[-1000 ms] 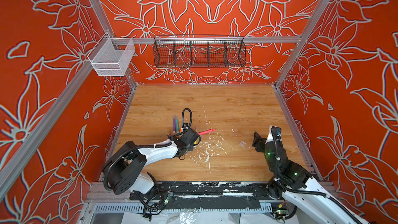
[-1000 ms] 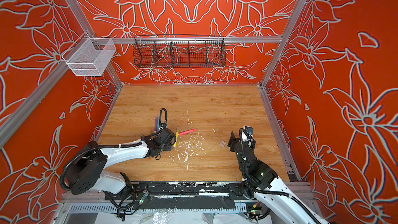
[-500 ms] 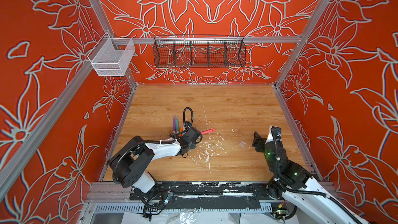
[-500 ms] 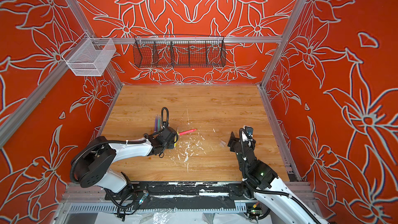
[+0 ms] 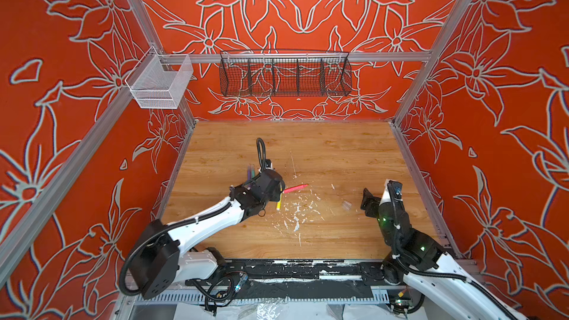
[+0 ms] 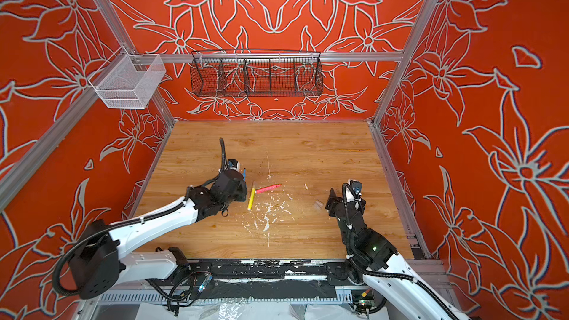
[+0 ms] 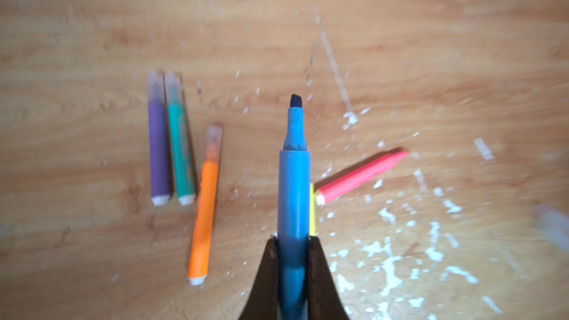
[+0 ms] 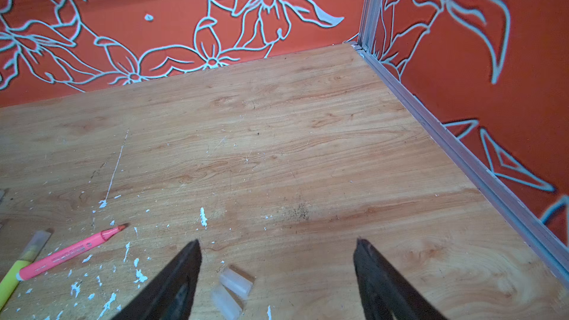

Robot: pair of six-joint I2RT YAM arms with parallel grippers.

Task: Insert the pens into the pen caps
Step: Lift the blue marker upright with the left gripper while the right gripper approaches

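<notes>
In the left wrist view my left gripper (image 7: 292, 241) is shut on the blue pen (image 7: 294, 192), whose dark tip points ahead, bare. On the wood beyond lie a purple pen (image 7: 158, 149) and a green pen (image 7: 181, 149) side by side, then an orange pen (image 7: 204, 210); all three have pale translucent ends. A pink-red pen (image 6: 268, 188) with bare tip and a yellow pen (image 6: 251, 199) lie just right of the left gripper (image 5: 271, 181). Two clear pen caps (image 8: 235, 281) lie between the fingers of my open right gripper (image 8: 277, 241), also (image 5: 368, 201), nearer one finger, untouched.
White paint flecks (image 5: 295, 213) scatter over the wooden floor between the arms. A black wire basket (image 5: 284, 76) hangs on the back wall and a white mesh basket (image 5: 158, 83) on the left rail. Patterned walls close in three sides.
My left gripper has closed on the blue pen and the left arm has shifted a little. The right arm has stayed still.
</notes>
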